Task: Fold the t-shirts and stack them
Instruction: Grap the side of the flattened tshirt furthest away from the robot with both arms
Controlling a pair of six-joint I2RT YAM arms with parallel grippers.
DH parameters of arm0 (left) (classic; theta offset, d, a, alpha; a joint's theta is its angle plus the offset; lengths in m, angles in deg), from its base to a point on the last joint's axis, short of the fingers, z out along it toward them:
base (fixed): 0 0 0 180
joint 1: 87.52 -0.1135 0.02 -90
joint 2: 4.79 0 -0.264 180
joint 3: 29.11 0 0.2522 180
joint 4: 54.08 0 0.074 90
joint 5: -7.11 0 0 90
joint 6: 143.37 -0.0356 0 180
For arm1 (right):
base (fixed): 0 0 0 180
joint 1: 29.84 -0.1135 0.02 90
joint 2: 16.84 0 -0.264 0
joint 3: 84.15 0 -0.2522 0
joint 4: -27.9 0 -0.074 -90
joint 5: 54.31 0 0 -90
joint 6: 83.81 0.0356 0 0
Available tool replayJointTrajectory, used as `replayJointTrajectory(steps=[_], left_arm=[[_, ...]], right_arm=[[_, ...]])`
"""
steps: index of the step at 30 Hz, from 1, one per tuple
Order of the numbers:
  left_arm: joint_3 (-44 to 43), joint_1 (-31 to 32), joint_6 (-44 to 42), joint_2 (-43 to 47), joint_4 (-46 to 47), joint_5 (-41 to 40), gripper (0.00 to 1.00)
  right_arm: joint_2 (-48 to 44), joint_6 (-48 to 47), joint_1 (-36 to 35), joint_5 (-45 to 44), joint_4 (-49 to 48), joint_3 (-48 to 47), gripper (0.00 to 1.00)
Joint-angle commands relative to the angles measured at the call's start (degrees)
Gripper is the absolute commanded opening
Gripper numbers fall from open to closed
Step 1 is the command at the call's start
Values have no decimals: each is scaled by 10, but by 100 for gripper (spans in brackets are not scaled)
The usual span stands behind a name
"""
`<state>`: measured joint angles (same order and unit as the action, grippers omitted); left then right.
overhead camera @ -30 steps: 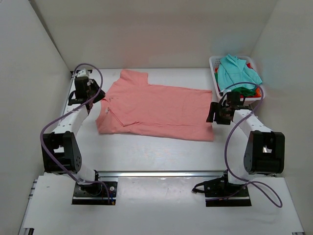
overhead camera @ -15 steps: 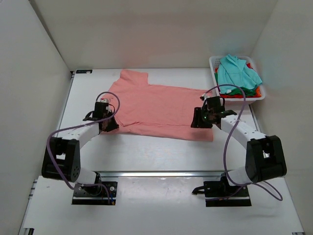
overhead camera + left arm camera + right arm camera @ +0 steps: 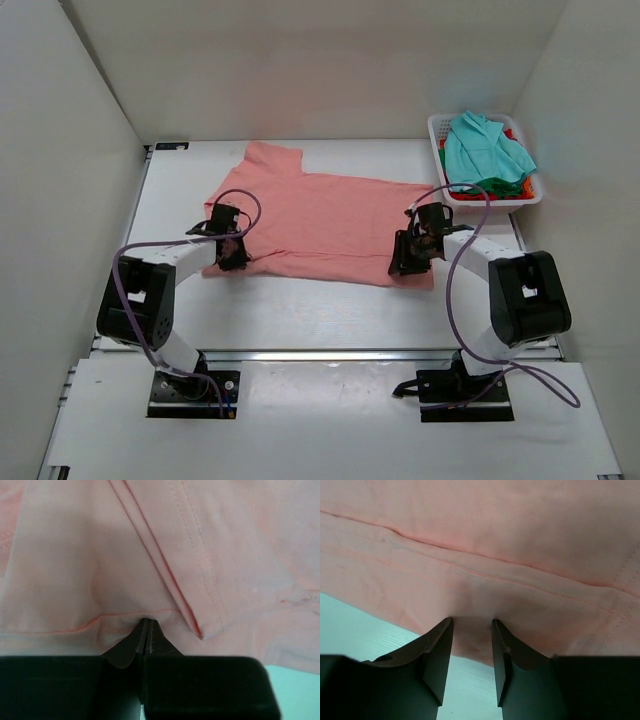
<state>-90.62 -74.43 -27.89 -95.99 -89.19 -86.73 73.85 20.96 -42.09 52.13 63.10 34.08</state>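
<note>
A salmon-pink t-shirt (image 3: 320,215) lies flat across the middle of the table, collar to the left. My left gripper (image 3: 232,258) is at its near left edge. In the left wrist view the jaws (image 3: 147,622) are closed together and pinch the puckered hem of the pink cloth (image 3: 100,555). My right gripper (image 3: 405,262) is at the shirt's near right edge. In the right wrist view it (image 3: 472,622) is open, with its tips pressed on the pink cloth (image 3: 495,540) just inside the hem. A teal t-shirt (image 3: 485,148) lies on top of green (image 3: 497,185) and red ones.
A white plastic basket (image 3: 436,132) at the back right holds the other shirts. White walls close in the table on the left, back and right. A metal rail (image 3: 330,355) runs along the near edge by the arm bases.
Both arms have swung in from the table's sides onto the shirt's near edge. The left gripper came from the far left corner to the near left hem and now pinches it.
</note>
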Motion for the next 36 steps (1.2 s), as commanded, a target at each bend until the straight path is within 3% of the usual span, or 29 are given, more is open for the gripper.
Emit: replayJointTrajectory(steps=[1, 5, 11, 16, 20, 24, 25, 28, 31, 35, 36], left_arm=[[43, 19, -8, 23, -69, 20, 7], [78, 37, -5, 75, -95, 10, 5], [126, 6, -20, 167, -137, 10, 3], [121, 48, -10, 198, -163, 1, 0], [99, 40, -10, 231, -200, 36, 0], [24, -24, -26, 308, -243, 78, 9], [7, -33, -40, 317, -247, 77, 17], [-76, -51, -58, 301, -259, 67, 29], [-143, -53, -71, 243, -218, 39, 33], [-194, -66, -93, 141, -109, 2, 34], [-204, -71, -94, 126, -77, -7, 34]], right_arm=[[37, -8, -14, 12, 38, 34, 34], [16, 10, -18, 10, 47, 59, 34], [-59, 41, -12, 12, 41, 149, 33], [-122, 59, -13, -1, 64, 190, 33], [-169, 66, -22, -6, 117, 140, 34], [-233, 61, -2, -8, 190, 64, 34], [-237, 58, 6, -2, 196, 51, 35], [-239, 31, 11, -12, 202, -11, 46], [-203, 4, 13, -29, 181, -67, 47], [-148, -4, 23, -48, 107, -108, 35], [-137, -5, 28, -55, 92, -117, 26]])
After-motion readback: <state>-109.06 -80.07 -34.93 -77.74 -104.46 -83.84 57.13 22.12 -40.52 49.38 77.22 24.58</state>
